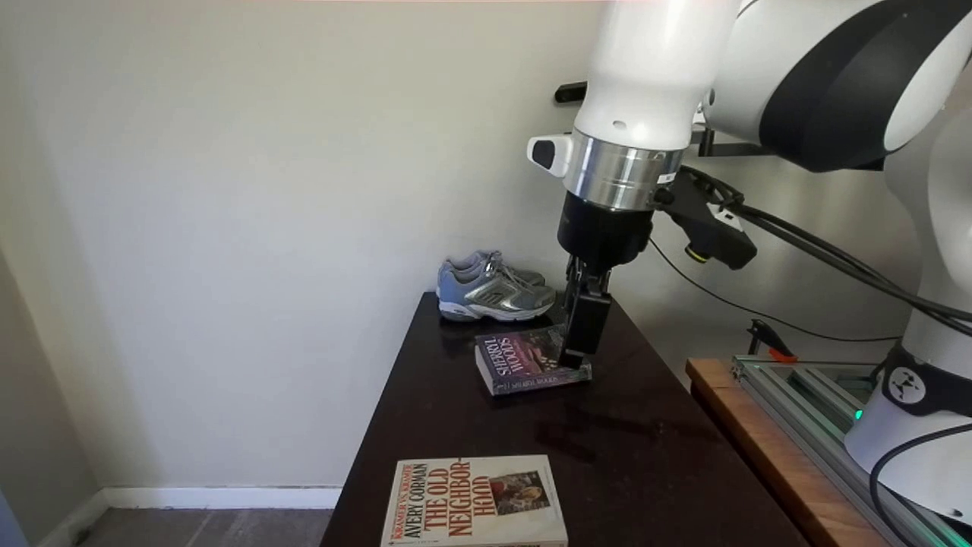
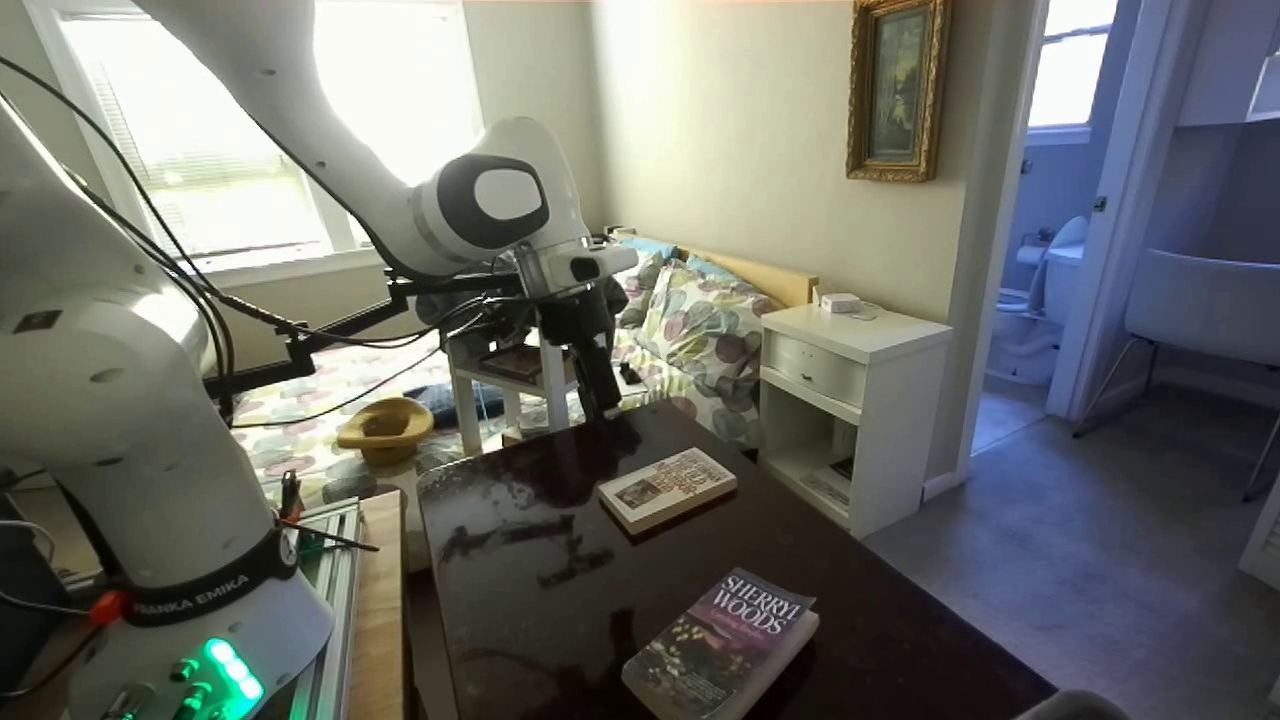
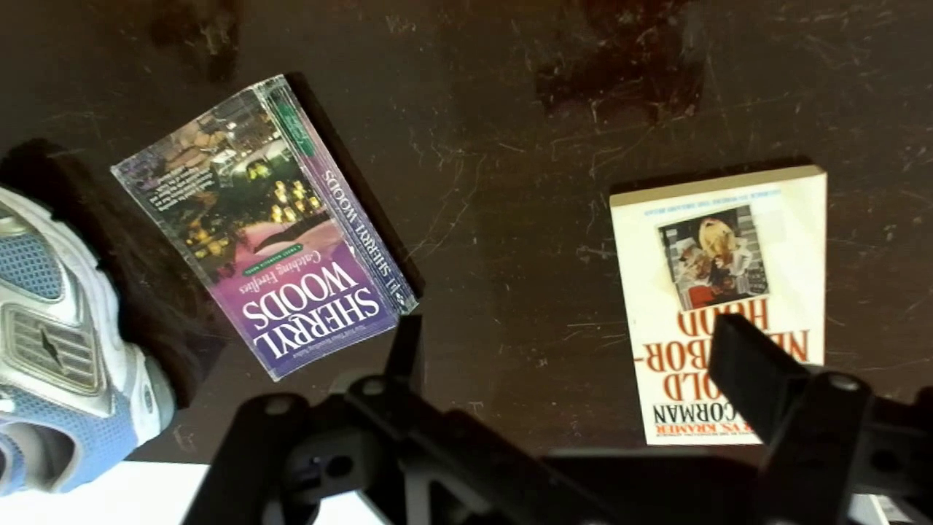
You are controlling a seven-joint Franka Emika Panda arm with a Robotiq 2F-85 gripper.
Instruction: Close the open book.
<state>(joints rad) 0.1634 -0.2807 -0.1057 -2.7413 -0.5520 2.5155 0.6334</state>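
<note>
The small thick paperback with the dark cover and reddish-purple picture lies flat and closed on the dark table; it shows in both exterior views point(image 1: 524, 357) point(image 2: 725, 645) and on the left of the wrist view point(image 3: 262, 226). No book in view lies open. My gripper point(image 3: 568, 324) is open and empty, its fingers wide apart. In the wrist view one fingertip appears beside the dark book's corner and the other overlaps the larger cream book. In an exterior view the gripper point(image 1: 575, 361) overlaps the dark book's right side; in an exterior view it point(image 2: 602, 412) appears raised above the table.
The larger cream book with big title lettering point(image 1: 471, 501) lies closed on the table point(image 1: 638, 448); it also shows in an exterior view point(image 2: 668, 490) and the wrist view point(image 3: 725, 255). Grey-blue sneakers point(image 1: 493, 292) stand at the table's end beside the dark book, also in the wrist view point(image 3: 58, 350).
</note>
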